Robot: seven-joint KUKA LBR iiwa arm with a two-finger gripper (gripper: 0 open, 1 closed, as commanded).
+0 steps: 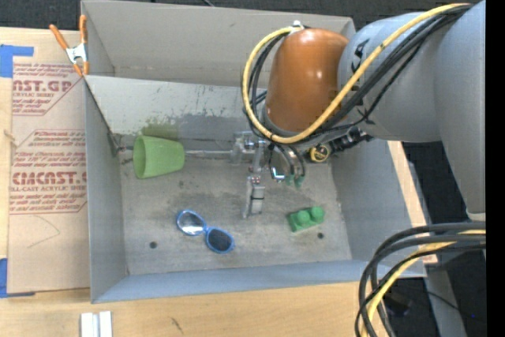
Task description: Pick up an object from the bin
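1. blue toy sunglasses lie nearest, on the floor of the grey metal bin, close to its front wall and left of centre. they look like thin, light plastic, probably slippery on the lenses. the bridge between the lenses seems the safest place to pinch, though it sits low against the metal.
2. a little further back and to the right, a small green block with studs on top rests flat on the floor, well apart from the sunglasses. it looks stiff and light — i judge its two straight sides give the surest hold.
3. the gripper hangs between these two, low over bare floor and touching neither. whether the claw is open or closed i cannot tell, and nothing shows in its grasp.
4. further back on the left, a green cup lies on its side. it is hollow and light and likely to roll — its rim would be the place to grip.
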